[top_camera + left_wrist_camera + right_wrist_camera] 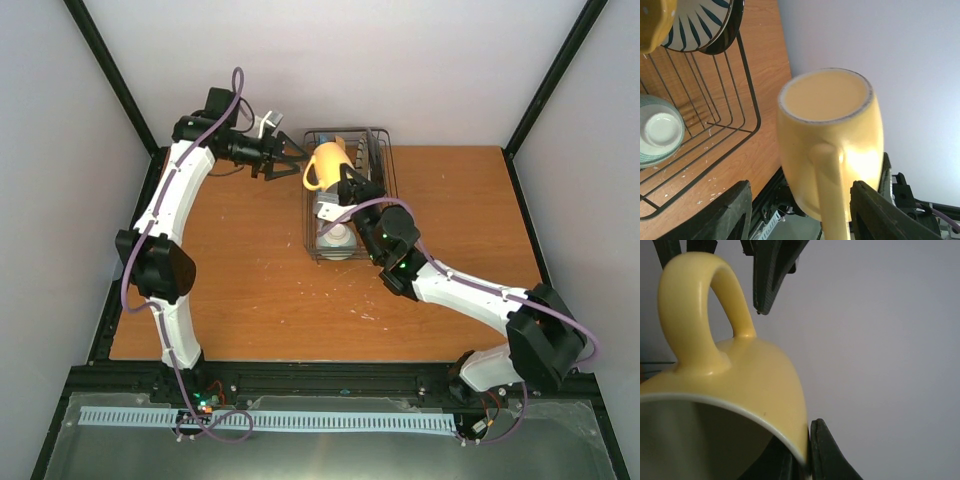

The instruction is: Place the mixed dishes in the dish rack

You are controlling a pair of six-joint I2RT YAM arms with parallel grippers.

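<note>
top external: right fingers (349,182) pinch the yellow mug (327,160) at the dish rack (390,172); left fingers (289,155) spread wide beside it.

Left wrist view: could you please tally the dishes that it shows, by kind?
Mug: 1
Bowl: 1
Plates: 3, each cut off by the frame: striped plate, yellow-orange plate, dark-rimmed plate
Total: 5
</note>
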